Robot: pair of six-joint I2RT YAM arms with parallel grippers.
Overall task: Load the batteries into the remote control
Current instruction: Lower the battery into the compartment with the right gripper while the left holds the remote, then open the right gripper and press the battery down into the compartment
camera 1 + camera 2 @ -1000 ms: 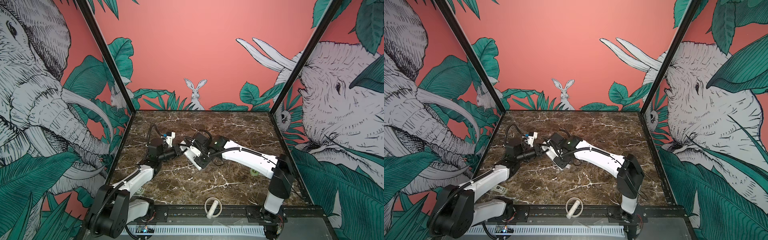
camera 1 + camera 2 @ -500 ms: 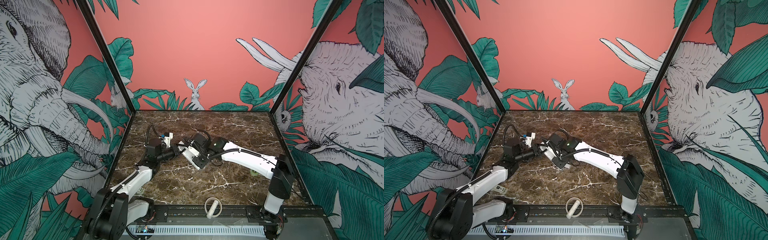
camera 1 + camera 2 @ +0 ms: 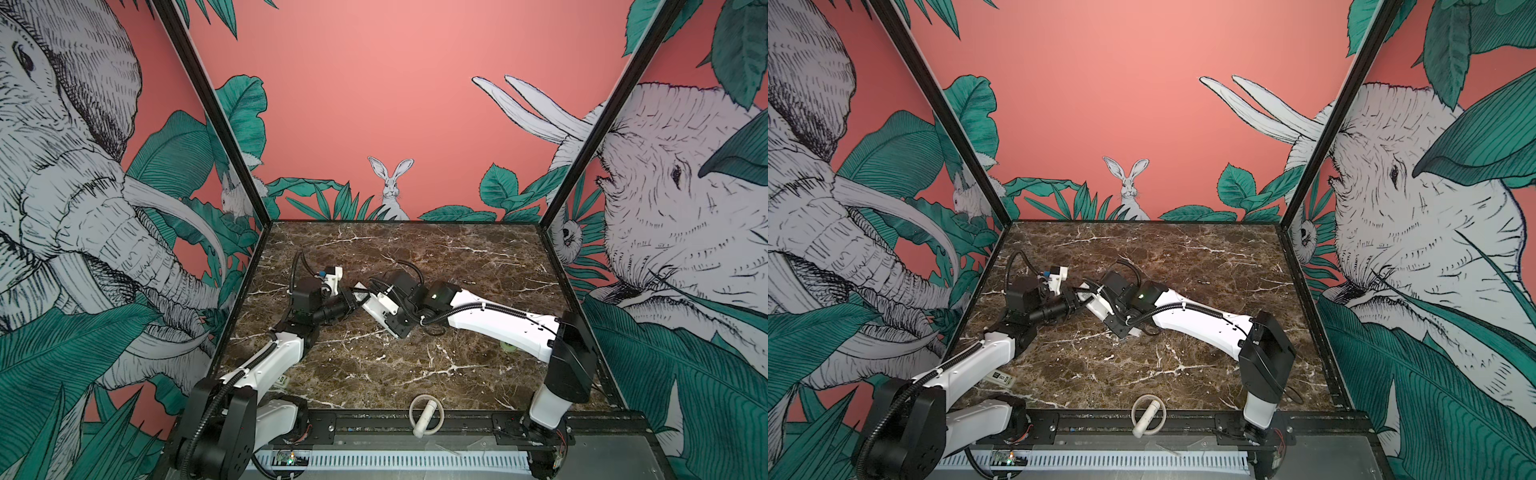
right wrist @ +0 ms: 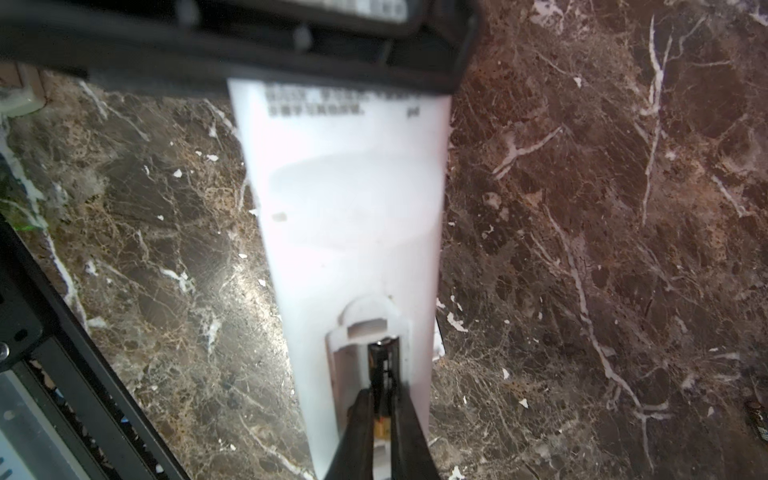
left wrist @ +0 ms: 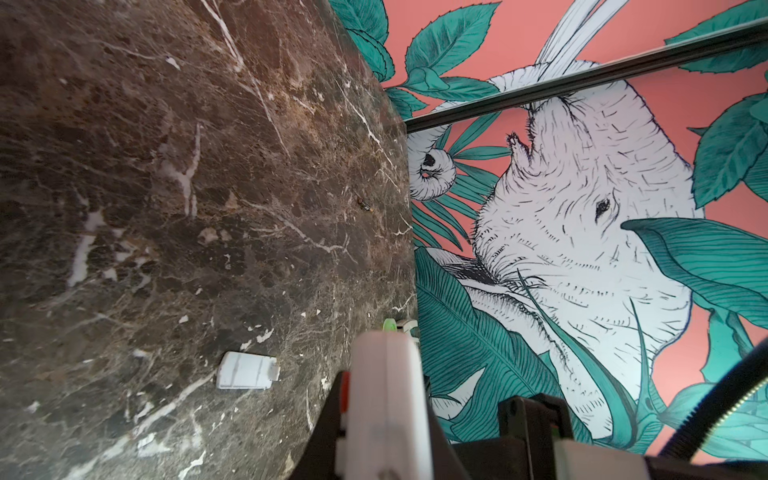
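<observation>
Now: battery (image 4: 381, 370) pinched in the open bay of the remote control (image 4: 349, 216)

From my seat I see the left gripper (image 5: 384, 419) closed narrowly around one end of the remote control. In the left wrist view the white bar is wedged between its black fingers (image 5: 328, 424). The remote's plain back faces the right wrist camera, with printed lines near the held end and the battery bay uncovered at the other end. The marble tabletop (image 3: 374, 374) lies beneath it.

The right gripper (image 4: 384, 432) is nearly closed, its two dark fingers (image 4: 359, 440) pinching the battery by its yellowish-banded end. The battery lies lengthwise in one slot of the bay, its far end close to the bay's inner wall. Whether it is fully seated I cannot tell.

In both top views the two grippers meet left of the table's middle, the arms reaching in from either side. A second battery (image 3: 467, 282) lies by itself on the marble, well apart toward the back right. The small white cover piece (image 5: 247, 370) lies flat on the table, near the remote in the left wrist view. A white cylinder with a ring (image 3: 424, 415) sits at the front rail.
</observation>
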